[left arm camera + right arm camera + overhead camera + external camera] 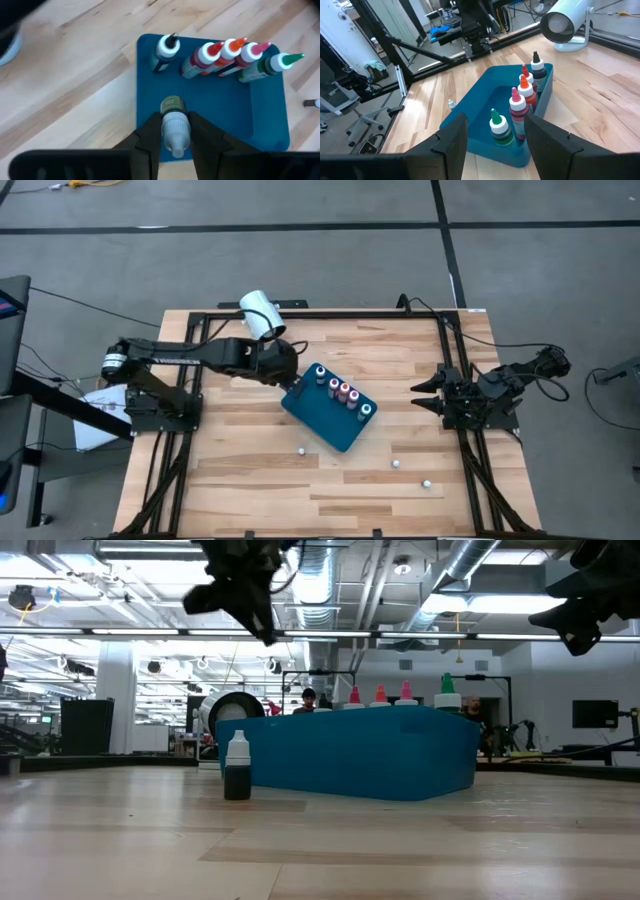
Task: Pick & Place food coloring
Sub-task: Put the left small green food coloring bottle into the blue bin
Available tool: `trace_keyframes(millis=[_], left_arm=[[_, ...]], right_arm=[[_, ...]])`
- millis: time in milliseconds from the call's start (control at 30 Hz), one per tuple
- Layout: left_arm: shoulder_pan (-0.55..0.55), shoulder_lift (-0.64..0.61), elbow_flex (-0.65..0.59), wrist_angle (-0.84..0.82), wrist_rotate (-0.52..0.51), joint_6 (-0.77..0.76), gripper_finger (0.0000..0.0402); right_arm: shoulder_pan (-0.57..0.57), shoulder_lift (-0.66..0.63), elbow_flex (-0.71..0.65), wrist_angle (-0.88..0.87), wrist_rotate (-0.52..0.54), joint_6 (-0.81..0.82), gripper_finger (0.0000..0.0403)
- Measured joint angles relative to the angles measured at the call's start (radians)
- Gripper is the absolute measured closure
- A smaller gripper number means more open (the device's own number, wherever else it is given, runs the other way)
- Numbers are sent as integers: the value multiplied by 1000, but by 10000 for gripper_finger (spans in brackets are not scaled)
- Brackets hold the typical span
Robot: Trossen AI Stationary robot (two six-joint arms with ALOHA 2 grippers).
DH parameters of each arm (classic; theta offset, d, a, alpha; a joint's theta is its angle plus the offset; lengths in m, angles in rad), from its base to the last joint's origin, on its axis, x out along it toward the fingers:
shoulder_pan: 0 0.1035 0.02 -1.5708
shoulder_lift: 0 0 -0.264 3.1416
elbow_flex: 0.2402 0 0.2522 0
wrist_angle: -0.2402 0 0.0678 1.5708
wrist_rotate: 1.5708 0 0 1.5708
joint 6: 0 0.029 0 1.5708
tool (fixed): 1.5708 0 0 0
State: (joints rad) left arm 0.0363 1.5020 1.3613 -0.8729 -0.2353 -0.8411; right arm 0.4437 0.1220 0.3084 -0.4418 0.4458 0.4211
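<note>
Five upright bottles point(227, 60) in tray point(260, 120)

Both arms are dark, nearly black, built of chunky jointed segments. The left arm point(190, 355) carries pale lettering along its long link and a silvery round cap at its base end. Thin black cables trail behind the right arm point(500, 385). Each end effector has two flat, angular, matte black fingers point(207, 145).

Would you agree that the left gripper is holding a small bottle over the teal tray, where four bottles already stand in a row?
Not quite: five bottles stand in the row, not four, as the left wrist view shows. The rest holds: the left gripper is shut on a small bottle over the teal tray.
</note>
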Motion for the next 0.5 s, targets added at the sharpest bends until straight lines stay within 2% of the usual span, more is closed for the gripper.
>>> trace_keyframes(millis=[333,500], left_arm=[[42,138,-2,53,103,78,326],[51,208,-2,112,120,95,326]], right_arm=[[-1,0,0,-6,2,6,222],[-1,0,0,-8,2,12,222]])
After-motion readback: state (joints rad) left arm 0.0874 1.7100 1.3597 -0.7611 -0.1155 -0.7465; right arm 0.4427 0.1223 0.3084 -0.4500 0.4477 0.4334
